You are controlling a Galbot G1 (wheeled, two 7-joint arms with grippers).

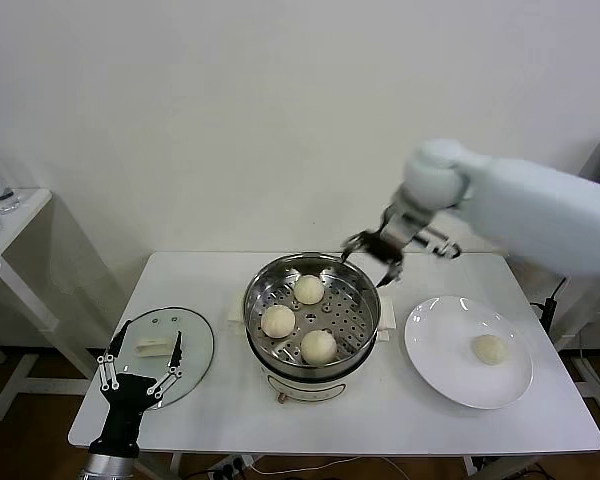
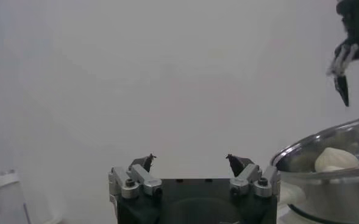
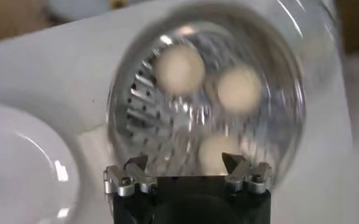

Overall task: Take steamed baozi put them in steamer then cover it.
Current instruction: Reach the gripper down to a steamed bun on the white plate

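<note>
Head view: round stainless-steel steamer point(image 1: 312, 318) holding three cream-white baozi point(image 1: 309, 289), fourth on flat white plate point(image 1: 450, 370), clear glass cover point(image 1: 195, 345) on white table point(image 1: 400, 415), right gripper point(image 1: 373, 256) released above steamer rim, left gripper point(image 1: 138, 371) released over cover; right wrist view: three baozi point(image 3: 179, 68) inside steamer point(image 3: 130, 115), empty jaws apart.

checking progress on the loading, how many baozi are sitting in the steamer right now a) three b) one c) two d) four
a) Three baozi lie on the perforated tray of the steamer: one at the back, one on the robot's left and one at the front; a fourth baozi is on the white plate.
</note>
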